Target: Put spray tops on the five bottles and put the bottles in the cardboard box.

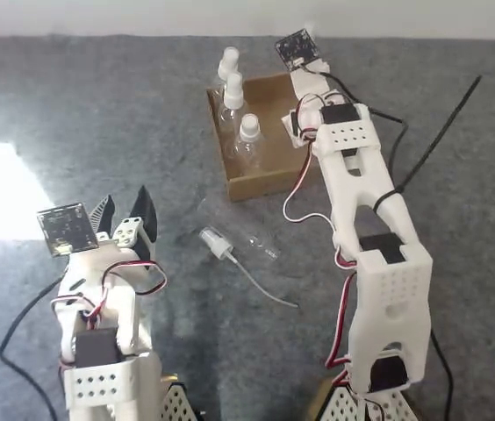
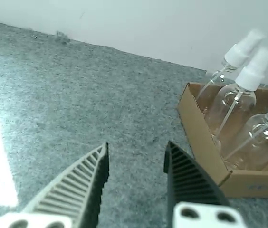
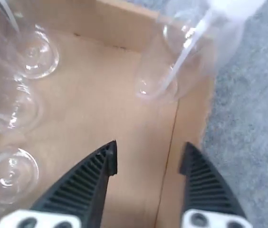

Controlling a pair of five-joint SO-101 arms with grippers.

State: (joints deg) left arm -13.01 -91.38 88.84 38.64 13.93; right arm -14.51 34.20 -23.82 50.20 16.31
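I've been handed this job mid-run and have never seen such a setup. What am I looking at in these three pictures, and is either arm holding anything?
Two small white robot arms stand at a grey table. The high view looks down on both. Each of the other two pictures comes from a camera on one arm's wrist, looking past its tool. The left tool is open and empty above the table. The right tool is also open and empty, and hangs over the cardboard box. Three capped bottles stand along one side of the box, and the right wrist view shows a fourth bottle at a corner. One uncapped bottle lies on the table beside a loose spray top.
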